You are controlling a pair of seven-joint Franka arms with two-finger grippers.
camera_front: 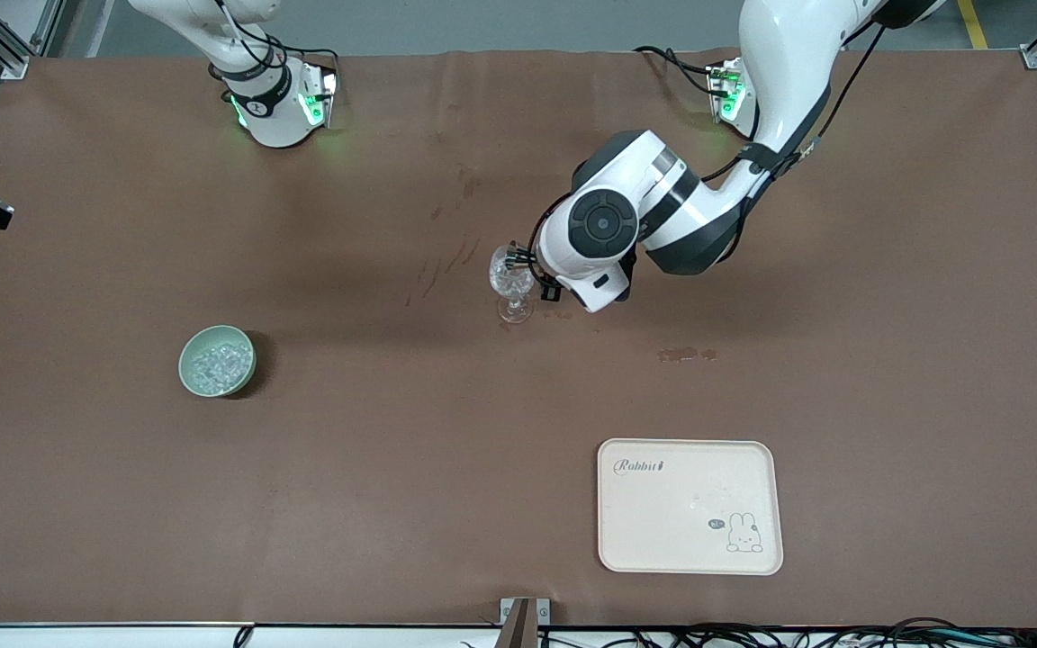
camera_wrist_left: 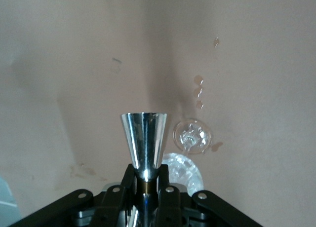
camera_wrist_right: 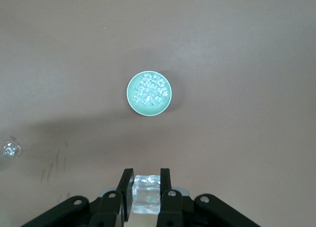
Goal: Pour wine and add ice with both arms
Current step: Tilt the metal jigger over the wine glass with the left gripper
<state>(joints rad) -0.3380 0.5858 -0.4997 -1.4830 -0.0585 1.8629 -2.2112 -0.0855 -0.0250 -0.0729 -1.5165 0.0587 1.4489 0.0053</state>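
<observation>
Ice cube (camera_wrist_right: 147,195) clenched in right gripper (camera_wrist_right: 146,190) | left gripper (camera_wrist_left: 146,195) grasps metal cone (camera_wrist_left: 143,144) (base hidden)

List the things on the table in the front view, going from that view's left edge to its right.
Pale green bowl of ice → clear stemmed glass → cream rabbit tray.

the right gripper (camera_wrist_right: 146,192) pinches one ice cube (camera_wrist_right: 146,195) high over the table, above the green bowl (camera_wrist_right: 149,93) of ice (camera_wrist_right: 152,91).
</observation>
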